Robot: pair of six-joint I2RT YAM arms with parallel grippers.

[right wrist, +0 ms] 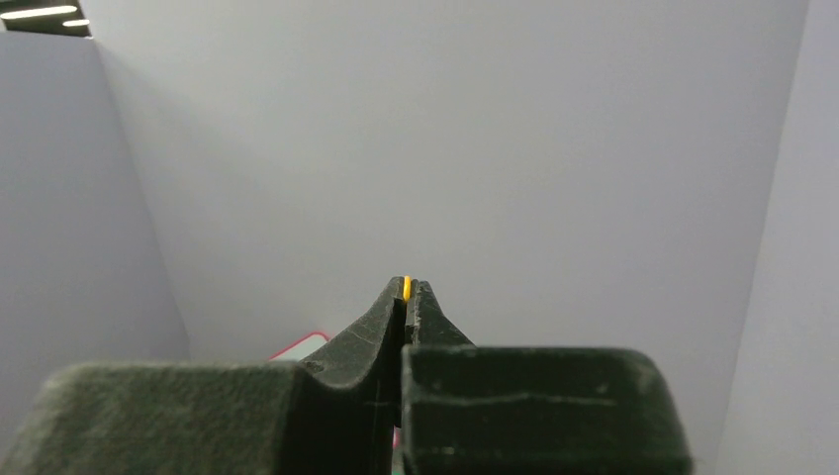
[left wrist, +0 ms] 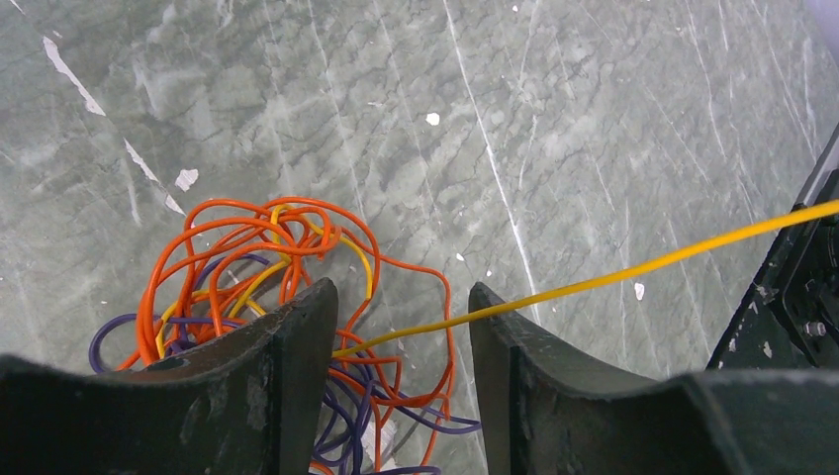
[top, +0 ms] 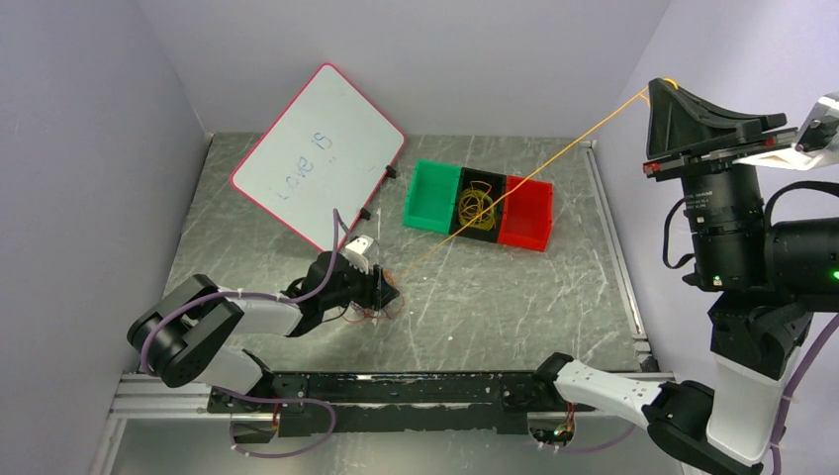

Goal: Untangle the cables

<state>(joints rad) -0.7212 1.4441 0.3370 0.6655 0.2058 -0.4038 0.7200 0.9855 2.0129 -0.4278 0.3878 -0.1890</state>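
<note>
From above, the left arm lies low across the grey surface (top: 514, 297). Its left fingers (top: 384, 290) rest down on a small tangle of cables (top: 368, 309) near the middle. One yellow cable (top: 584, 137) runs out of that tangle in a straight, taut line, up and to the right. It ends at the right fingers (top: 673, 99), which are lifted high above the surface near the right wall. The pull looks meant to draw this one strand free while the other arm pins the bunch in place.

Behind the tangle stand a green bin (top: 432, 196), a black bin (top: 485, 178) and a red bin (top: 525, 213) in a row. The black one has a coil of yellowish cable in it, so it is probably where freed strands go. A pink-edged whiteboard (top: 317, 153) leans at the back left.

The left wrist camera shows the left fingers (left wrist: 297, 346) spread apart, one at the right edge and one over the middle of the tangle (left wrist: 267, 257), which is made of orange, yellow and purple loops. They straddle part of it rather than pinch it. The yellow cable (left wrist: 693, 249) comes out from between them and climbs to the right, clear of the surface. Whether the fingers press on the loops beneath them I cannot tell.

The right wrist camera looks at bare wall. The right fingers (right wrist: 406, 297) are pressed together, with a sliver of the yellow cable (right wrist: 405, 287) nipped at their very tips. That grip is small, and I judge it could slip if the strand snags in the knot.
</note>
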